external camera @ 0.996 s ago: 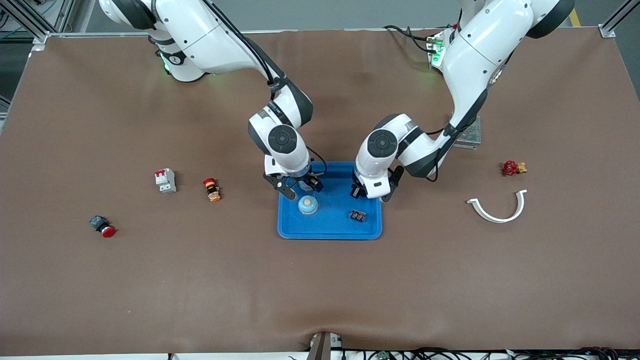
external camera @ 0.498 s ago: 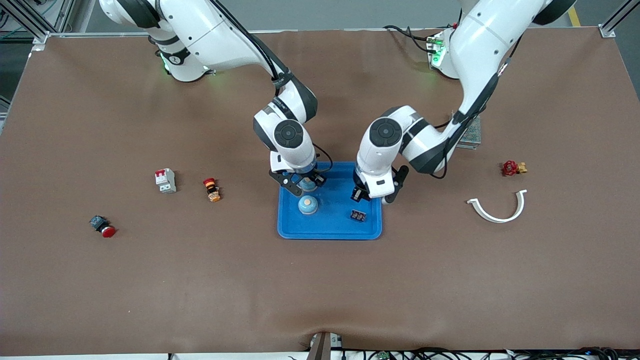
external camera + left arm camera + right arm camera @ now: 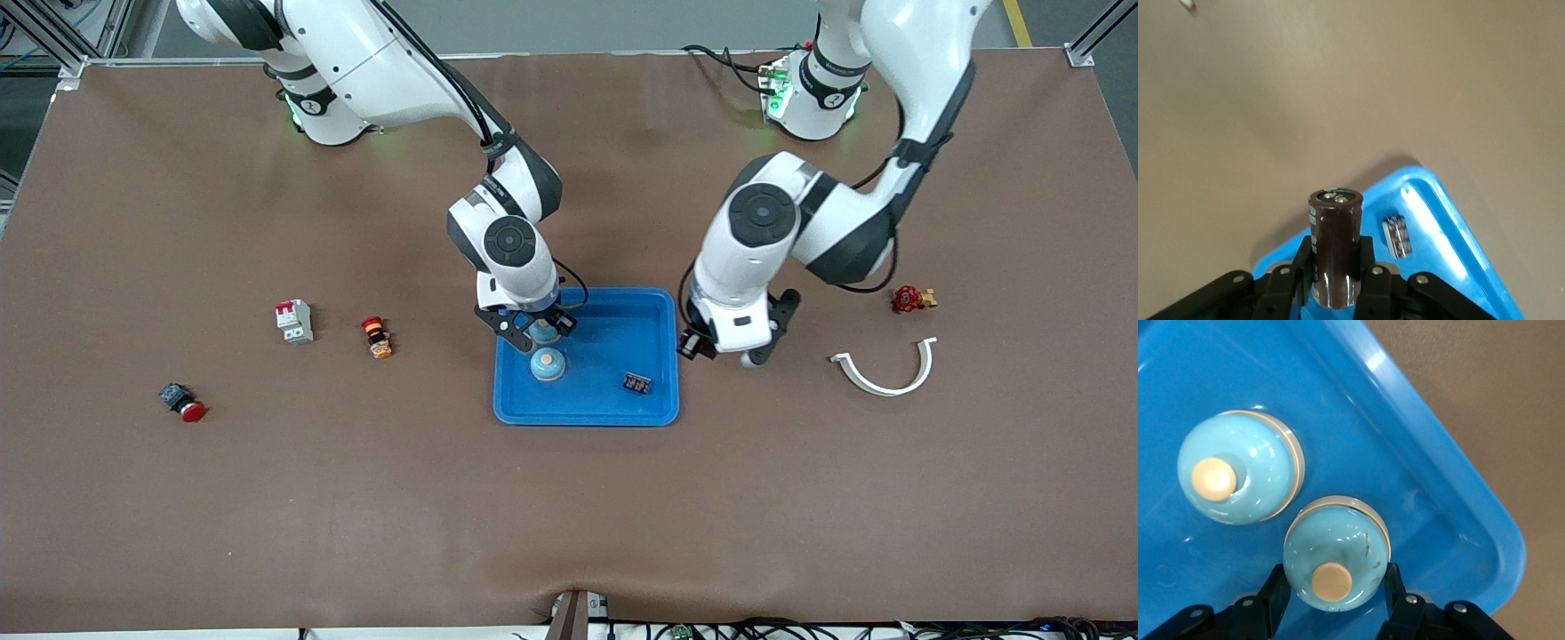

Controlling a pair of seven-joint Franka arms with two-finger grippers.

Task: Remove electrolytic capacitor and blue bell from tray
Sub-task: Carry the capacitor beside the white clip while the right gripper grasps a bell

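A blue tray (image 3: pixel 587 411) sits mid-table. In it rest a light-blue bell with a tan button (image 3: pixel 548 364) and a small dark striped component (image 3: pixel 637 383). My right gripper (image 3: pixel 536 336) is low over the tray, shut on a second light-blue bell (image 3: pixel 1337 553), right beside the resting bell (image 3: pixel 1238 477). My left gripper (image 3: pixel 722 348) is over the bare table just off the tray's edge toward the left arm's end. It is shut on a dark brown cylindrical capacitor (image 3: pixel 1335 233), held roughly level. The tray's corner (image 3: pixel 1438 200) and the striped component (image 3: pixel 1397 235) show in the left wrist view.
Toward the right arm's end lie a white circuit breaker (image 3: pixel 294 321), an orange-and-red button (image 3: pixel 377 337) and a red push button (image 3: pixel 183 403). Toward the left arm's end lie a white curved piece (image 3: pixel 885 369) and a red valve (image 3: pixel 911 299).
My left gripper has moved from over the tray out past its edge toward the left arm's end, carrying the capacitor. My right gripper has stayed about where it was and closed on its bell.
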